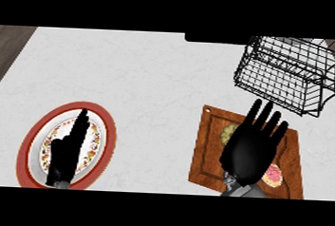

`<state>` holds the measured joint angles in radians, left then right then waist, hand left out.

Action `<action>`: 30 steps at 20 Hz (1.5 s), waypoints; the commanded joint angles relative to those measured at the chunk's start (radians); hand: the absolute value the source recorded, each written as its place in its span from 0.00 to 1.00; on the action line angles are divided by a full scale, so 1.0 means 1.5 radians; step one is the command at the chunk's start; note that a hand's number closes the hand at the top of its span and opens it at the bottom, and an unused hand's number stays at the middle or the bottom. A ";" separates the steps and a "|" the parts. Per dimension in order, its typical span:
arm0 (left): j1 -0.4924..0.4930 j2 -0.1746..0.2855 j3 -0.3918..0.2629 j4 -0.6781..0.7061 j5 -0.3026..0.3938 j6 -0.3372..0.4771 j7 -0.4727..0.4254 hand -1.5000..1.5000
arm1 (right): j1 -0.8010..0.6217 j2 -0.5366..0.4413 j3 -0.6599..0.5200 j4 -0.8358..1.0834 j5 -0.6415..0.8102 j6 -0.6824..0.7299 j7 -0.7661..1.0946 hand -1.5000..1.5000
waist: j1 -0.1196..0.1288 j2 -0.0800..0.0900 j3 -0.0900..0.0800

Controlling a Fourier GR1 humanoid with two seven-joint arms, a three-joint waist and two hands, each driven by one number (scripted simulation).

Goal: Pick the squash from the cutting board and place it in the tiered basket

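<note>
**Position.** The squash (228, 133) lies on the cutting board (209, 159), in the board's upper half. Only a yellow-green, bumpy patch shows at 10 o'clock from the right hand (253, 149), which covers the rest. A pink-and-yellow item (273, 176) sits at 5 o'clock from that hand, on the same board.

**Hand state.** The right hand is spread, fingers straight and fanned toward 12 o'clock, holding nothing. Contact with the squash cannot be confirmed. The left hand (67, 151) shows over the plate (28, 147) at 9 o'clock from the board, with fingers straight and together.

**Handling.** Expect a stiff, rounded body of moderate weight with a hard rind. It is not fragile, but it is likely to roll or slide if touched on one side only. Take hold across the widest part, with the thumb opposing the fingers.

**Clearance.** The tiered basket (284, 77) stands at 1 o'clock from the board, near its top edge, and its wire rim faces the approach. Lift the squash above that rim before moving across. The worktop (150, 85) offers open room at 10 to 12 o'clock from the board. The view does not show which tier is reachable.
</note>
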<state>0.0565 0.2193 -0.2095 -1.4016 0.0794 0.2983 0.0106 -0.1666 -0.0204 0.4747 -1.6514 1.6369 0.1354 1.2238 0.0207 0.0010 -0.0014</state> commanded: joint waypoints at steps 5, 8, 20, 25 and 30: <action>-0.002 -0.001 0.013 0.028 0.008 -0.008 0.000 0.50 | -0.065 0.013 -0.028 0.046 -0.048 0.141 0.175 0.00 | 0.001 0.002 0.000; 0.010 0.004 0.003 -0.001 0.005 -0.015 0.007 0.50 | -0.064 0.013 -0.029 0.082 -0.066 0.109 0.175 0.00 | 0.007 0.000 0.001; -0.012 0.000 0.014 0.024 0.001 -0.016 0.003 0.50 | -0.111 0.013 -0.121 0.147 -0.130 0.149 0.175 0.00 | 0.002 0.001 0.000; 0.004 -0.018 -0.001 0.036 -0.008 -0.014 -0.025 0.50 | -0.134 0.013 -0.135 0.184 -0.146 0.155 0.175 0.00 | 0.008 0.003 0.000; -0.004 -0.025 -0.003 0.036 -0.020 0.000 -0.013 0.50 | -0.120 0.013 -0.152 0.217 -0.150 0.111 0.175 0.00 | 0.004 0.003 0.001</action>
<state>0.0449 0.1902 -0.2062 -1.3755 0.0572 0.2989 -0.0057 -0.3034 -0.0060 0.2618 -1.3950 1.4257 0.2702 1.2397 0.0252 -0.0030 -0.0001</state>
